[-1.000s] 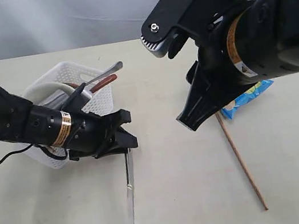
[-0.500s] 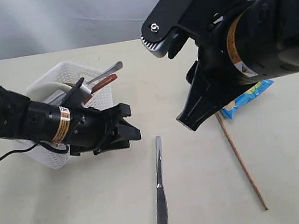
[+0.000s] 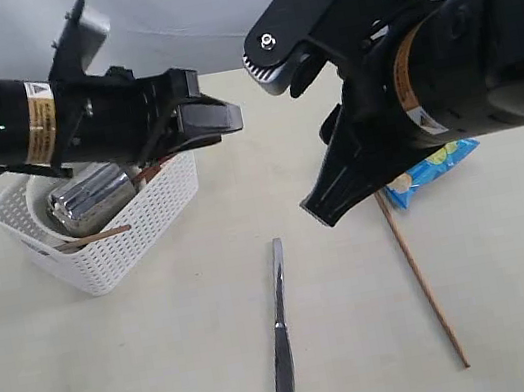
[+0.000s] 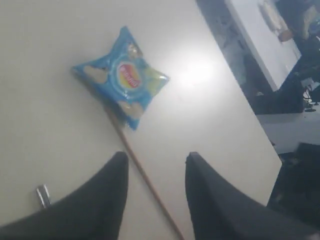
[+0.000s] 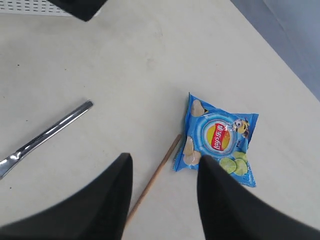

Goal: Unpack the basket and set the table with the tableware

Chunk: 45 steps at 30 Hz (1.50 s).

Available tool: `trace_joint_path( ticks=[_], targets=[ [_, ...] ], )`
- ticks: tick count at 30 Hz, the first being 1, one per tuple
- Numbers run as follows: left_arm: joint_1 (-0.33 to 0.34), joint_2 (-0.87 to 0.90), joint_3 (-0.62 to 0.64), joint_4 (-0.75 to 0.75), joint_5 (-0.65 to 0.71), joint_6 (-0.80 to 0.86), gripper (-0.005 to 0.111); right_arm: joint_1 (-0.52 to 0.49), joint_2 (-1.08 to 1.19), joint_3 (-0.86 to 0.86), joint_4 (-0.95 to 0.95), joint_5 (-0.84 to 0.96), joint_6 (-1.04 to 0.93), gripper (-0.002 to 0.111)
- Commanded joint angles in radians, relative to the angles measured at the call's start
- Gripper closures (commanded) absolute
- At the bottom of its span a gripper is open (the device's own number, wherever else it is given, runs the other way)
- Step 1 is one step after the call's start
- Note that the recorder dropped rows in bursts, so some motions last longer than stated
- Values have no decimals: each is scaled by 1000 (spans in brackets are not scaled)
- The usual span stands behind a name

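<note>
The white basket [image 3: 100,255] stands on the table [image 3: 122,383] at the left. It holds the cream bowl [image 3: 39,210], the steel cup [image 3: 90,198] and a brown chopstick [image 3: 97,237]. My left gripper [image 3: 213,118] hangs open and empty above the basket's right end; its wrist view shows its spread fingers [image 4: 157,157]. The steel knife [image 3: 281,330] lies on the table in the middle. Another chopstick [image 3: 420,275] lies to its right. My right gripper [image 3: 325,207] hovers open above that chopstick [image 5: 155,175], holding nothing [image 5: 165,160]. Plate, spoon and fork are hidden.
A blue chip bag [image 3: 435,167] lies at the right, touching the chopstick's far end, and shows in both wrist views [image 4: 122,77] [image 5: 217,137]. The table's edge [image 4: 235,105] runs past the bag, with dark floor beyond.
My left gripper let go of the knife, then rose from table height almost straight up. The knife now lies still on the table. The right arm barely moved.
</note>
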Motion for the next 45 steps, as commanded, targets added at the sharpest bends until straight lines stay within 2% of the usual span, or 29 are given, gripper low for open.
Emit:
trace_joint_path(
  ticks=[1,3,6,9,13,17,20,28,32,39,45],
  targets=[
    [35,-136,-4,96,-10,97,70,-7,-7,0,-9,-7,22,68],
    [97,-201,-4,182,-10,120,70,-7,-7,0,-38,-5,53,68],
    [226,-276,43,182,-39,206,70,-7,-7,0,-64,-16,89,68],
    [314,-322,128,182,-168,453,70,-7,-7,-1,-64,-41,46,68],
    [329,-341,219,182,-150,709,70,-7,-7,-1,-64,-49,29,68],
    [329,-339,336,182,-51,1103,70,-7,-7,-1,-64,-54,27,68],
    [329,-339,394,182,-31,1363,68,-7,-7,-1,-64,-56,27,68],
    [329,-327,401,179,5,1381,54,-7,-7,-1,-64,-79,23,68],
    [329,-285,401,169,-9,1391,54,-7,-7,-1,-61,-95,23,68],
    [329,-176,401,62,-61,1523,54,-7,-7,-1,-52,-97,4,68],
    [329,-106,368,47,-78,1527,54,-7,-7,-1,-52,-97,4,68]
  ],
)
